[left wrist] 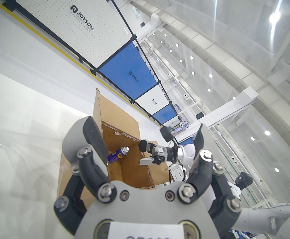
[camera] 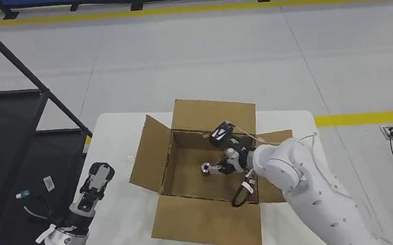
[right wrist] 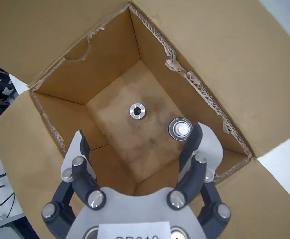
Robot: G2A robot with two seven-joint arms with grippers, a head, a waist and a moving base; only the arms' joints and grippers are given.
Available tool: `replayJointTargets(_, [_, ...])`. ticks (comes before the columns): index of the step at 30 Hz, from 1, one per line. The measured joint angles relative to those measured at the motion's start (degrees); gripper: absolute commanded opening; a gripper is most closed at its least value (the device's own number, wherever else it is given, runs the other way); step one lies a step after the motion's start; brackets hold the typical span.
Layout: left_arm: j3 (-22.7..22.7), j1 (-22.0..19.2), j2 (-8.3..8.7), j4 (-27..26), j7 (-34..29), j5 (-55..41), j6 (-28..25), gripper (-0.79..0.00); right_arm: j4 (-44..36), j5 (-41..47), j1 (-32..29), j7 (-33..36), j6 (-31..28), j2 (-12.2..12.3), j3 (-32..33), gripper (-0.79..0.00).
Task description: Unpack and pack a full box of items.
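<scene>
Box [camera: 205,229] of brown cardboard sits open on the white table [camera: 114,139], with all four flaps folded out. From the top, my left gripper [camera: 100,172] is held up near the table's left edge, well apart from the box. My right gripper [camera: 222,167] is above the box opening, higher than a small spray can [camera: 206,168].

From my left wrist, my left gripper [left wrist: 145,126] has its jaws spread wide, and nothing is between them. It points upward, past the box [left wrist: 122,122]. Past the box wall I see the blue spray can [left wrist: 116,155] with its white tip, and my right gripper [left wrist: 145,154] near it.

From my right wrist, I look straight down into the box [right wrist: 204,45]. My right gripper [right wrist: 138,130] has its jaws wide apart too, holding nothing. The spray can [right wrist: 179,130] stands on the box floor, well below my fingers; they do not touch. A shiny metal ring [right wrist: 137,111] sits on the floor near the can.
</scene>
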Motion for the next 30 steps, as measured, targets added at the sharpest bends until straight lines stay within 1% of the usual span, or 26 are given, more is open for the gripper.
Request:
replayJointTargets(3, [0.0, 0.0, 0.0, 0.0, 0.0, 0.0, 0.0, 0.0, 5.83, 1.01, 3.75, 1.22, 2.01, -0.8, -1.88, 0.0])
replayJointTargets(6, [0.0, 0.0, 0.0, 0.0, 0.0, 0.0, 0.0, 0.0, 9.53, 1.57, 5.99, 2.97, 3.76, -1.35, -3.16, 0.0])
replayJointTargets(11, [0.0, 0.0, 0.0, 0.0, 0.0, 0.0, 0.0, 0.0, 12.84, -0.42, 8.31, 6.02, 6.6, -2.07, -5.65, 0.0])
replayJointTargets(17, [0.0, 0.0, 0.0, 0.0, 0.0, 0.0, 0.0, 0.0, 15.94, -0.38, 9.49, 4.71, 7.07, -2.89, -7.53, 0.0])
replayJointTargets(26, [0.0, 0.0, 0.0, 0.0, 0.0, 0.0, 0.0, 0.0, 24.12, 0.61, 12.72, 2.22, 7.17, -4.57, -10.02, 0.0])
replayJointTargets(27, [0.0, 0.0, 0.0, 0.0, 0.0, 0.0, 0.0, 0.0, 25.2, 0.85, 13.18, 1.96, 7.07, -4.82, -10.36, -0.006])
replayJointTargets(30, [0.0, 0.0, 0.0, 0.0, 0.0, 0.0, 0.0, 0.0, 27.53, 1.44, 14.09, 1.34, 6.75, -5.45, -11.24, -0.071])
